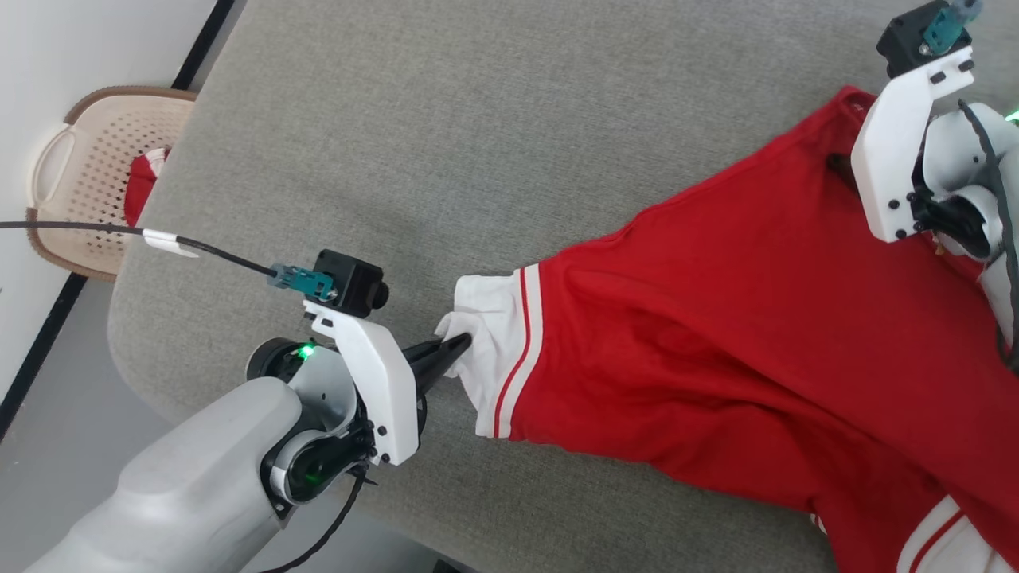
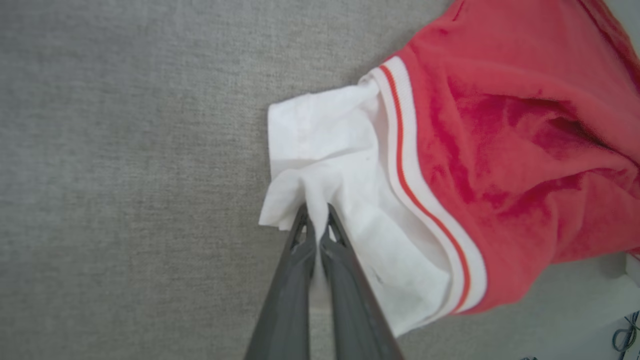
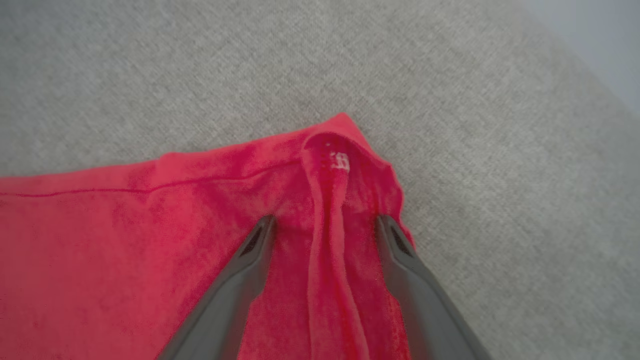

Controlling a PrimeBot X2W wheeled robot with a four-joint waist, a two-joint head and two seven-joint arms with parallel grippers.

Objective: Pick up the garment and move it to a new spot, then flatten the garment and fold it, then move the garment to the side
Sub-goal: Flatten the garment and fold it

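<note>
Left claw (image 1: 460, 344) is clamped on the white sleeve cuff of the garment (image 1: 716, 318), soft red knit lying across a grey woven cushion (image 1: 398, 119). My right claw (image 3: 325, 225) gapes wide, straddling a red fold; a perforated beige basket (image 1: 87, 159) sits off the cushion's left edge.

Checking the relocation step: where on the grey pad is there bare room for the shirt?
The grey pad is bare across its far and left part, bordered by the laundry basket side and the white sleeve. A narrow strip runs along the near edge below that sleeve. The right side is crowded: the red shirt covers it.
</note>
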